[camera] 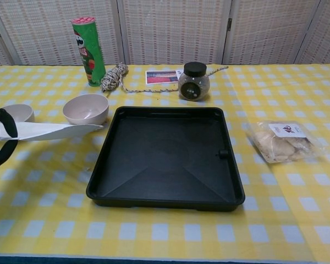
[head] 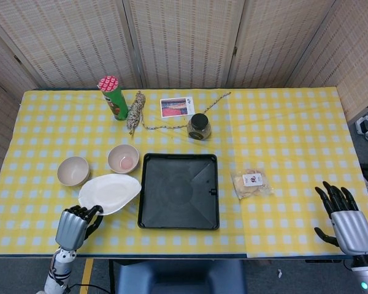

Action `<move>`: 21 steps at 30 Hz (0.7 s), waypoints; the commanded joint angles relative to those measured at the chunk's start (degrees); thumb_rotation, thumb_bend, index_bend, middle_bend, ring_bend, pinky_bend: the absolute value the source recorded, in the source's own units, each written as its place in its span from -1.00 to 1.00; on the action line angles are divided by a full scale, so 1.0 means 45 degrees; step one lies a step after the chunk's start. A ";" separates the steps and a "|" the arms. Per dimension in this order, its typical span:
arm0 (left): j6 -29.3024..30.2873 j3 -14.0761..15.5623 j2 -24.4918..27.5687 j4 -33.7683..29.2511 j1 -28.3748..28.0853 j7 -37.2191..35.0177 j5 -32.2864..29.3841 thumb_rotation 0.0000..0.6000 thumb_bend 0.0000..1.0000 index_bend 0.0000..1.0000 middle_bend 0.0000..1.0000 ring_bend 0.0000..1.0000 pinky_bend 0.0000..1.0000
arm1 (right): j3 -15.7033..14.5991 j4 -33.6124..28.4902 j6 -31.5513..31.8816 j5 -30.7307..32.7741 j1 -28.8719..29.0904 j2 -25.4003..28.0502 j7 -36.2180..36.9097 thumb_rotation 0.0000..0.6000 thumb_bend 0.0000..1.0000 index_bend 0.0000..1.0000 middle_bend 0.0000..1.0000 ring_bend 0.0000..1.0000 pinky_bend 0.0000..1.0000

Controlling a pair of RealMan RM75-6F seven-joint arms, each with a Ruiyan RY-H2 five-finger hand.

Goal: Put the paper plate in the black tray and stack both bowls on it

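My left hand (head: 75, 225) pinches the near edge of the white paper plate (head: 110, 193) and holds it lifted off the table, just left of the black tray (head: 179, 191). In the chest view the paper plate (camera: 52, 131) shows almost edge-on, with my left hand (camera: 0, 137) at the frame's left edge. Two beige bowls sit left of the tray: one bowl (head: 123, 159) near the tray's far left corner, the other bowl (head: 73, 171) further left. The tray (camera: 165, 157) holds nothing. My right hand (head: 345, 219) hovers open above the table's near right edge, holding nothing.
A green chips can (head: 113, 97), a coil of rope (head: 135, 111), a photo card (head: 176, 107) and a dark-lidded jar (head: 199, 126) stand behind the tray. A bag of snacks (head: 251, 183) lies right of the tray.
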 commanded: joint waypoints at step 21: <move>-0.1222 0.0899 0.0122 -0.4384 -0.1121 0.3951 0.1942 1.00 0.16 0.27 1.00 1.00 1.00 | -0.0314 0.0075 0.0748 -0.0901 -0.0318 0.0500 0.1213 1.00 -0.53 -1.00 -1.00 -1.00 -1.00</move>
